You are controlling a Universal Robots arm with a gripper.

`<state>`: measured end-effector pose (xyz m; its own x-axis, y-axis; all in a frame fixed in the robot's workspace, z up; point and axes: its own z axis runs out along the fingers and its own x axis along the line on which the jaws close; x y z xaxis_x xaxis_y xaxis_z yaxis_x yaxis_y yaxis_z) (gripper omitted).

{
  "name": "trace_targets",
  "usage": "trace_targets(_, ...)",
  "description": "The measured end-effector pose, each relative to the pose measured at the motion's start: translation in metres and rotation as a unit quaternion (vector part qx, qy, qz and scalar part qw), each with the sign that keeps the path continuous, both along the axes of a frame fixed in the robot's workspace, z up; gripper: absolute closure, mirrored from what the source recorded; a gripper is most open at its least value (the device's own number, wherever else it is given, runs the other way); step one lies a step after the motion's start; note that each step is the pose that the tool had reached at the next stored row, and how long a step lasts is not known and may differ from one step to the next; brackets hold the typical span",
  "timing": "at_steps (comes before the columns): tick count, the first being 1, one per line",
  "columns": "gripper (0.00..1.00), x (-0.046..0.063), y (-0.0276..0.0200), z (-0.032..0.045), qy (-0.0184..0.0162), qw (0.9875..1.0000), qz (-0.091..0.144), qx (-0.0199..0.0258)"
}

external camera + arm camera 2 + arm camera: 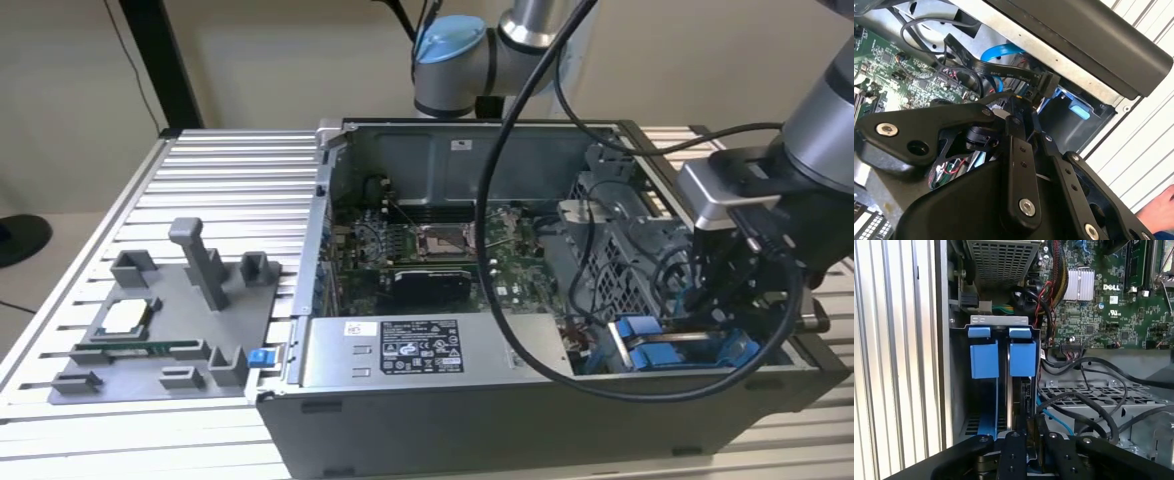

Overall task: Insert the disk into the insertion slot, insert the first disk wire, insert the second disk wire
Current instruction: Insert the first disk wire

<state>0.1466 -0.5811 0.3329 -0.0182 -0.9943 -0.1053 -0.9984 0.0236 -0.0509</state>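
Note:
The disk stands on edge inside the insertion slot, a grey metal bay. Its bright blue carrier tab sits beside a second blue tab. In the exterior view the bay is at the open case's corner on the exterior view's right, and my gripper reaches down into it. The gripper hangs just over the disk's end. Its jaws stand close together on the black connector of a flat black disk wire. A blue wire curves behind it.
A grey labelled power-supply box lies along the case's near side, with the green motherboard behind it. Loose black cables cross the perforated cage next to the bay. A grey fixture plate sits on the slatted table.

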Motion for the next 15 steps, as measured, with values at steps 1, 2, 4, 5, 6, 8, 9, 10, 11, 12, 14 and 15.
trace_targets(1,1.0,0.0,0.0,-0.0011,-0.0001,1.0,0.0,-0.0003)
trace_targets(2,1.0,0.0,0.0,-0.0023,-0.0001,1.0,0.0,-0.0005)
trace_targets(4,1.0,0.0,0.0,-0.0032,0.0,1.0,0.0,0.0001)
trace_targets(5,1.0,0.0,0.0001,-0.0034,0.0,1.0,0.0,0.0003)
trace_targets(6,1.0,0.0,0.0001,-0.0035,0.0,1.0,0.0,0.0004)
trace_targets(8,1.0,0.0,0.0,-0.0035,-0.0001,1.0,0.0,0.0003)
trace_targets(9,1.0,0.0,0.0001,-0.0039,0.0001,1.0,0.0,0.0008)
trace_targets(10,1.0,0.0,0.0,-0.0037,0.0,1.0,0.0,0.0008)
trace_targets(11,1.0,0.0,0.0,-0.0023,0.0002,1.0,0.0,0.0014)
trace_targets(12,1.0,0.0,0.0,0.0009,0.0005,1.0,0.0,0.0017)
trace_targets(14,1.0,0.0,0.0001,0.0108,0.0005,1.0,0.0,0.0012)
trace_targets(15,1.0,0.0,0.0,0.015,0.0005,1.0,0.0,0.0015)
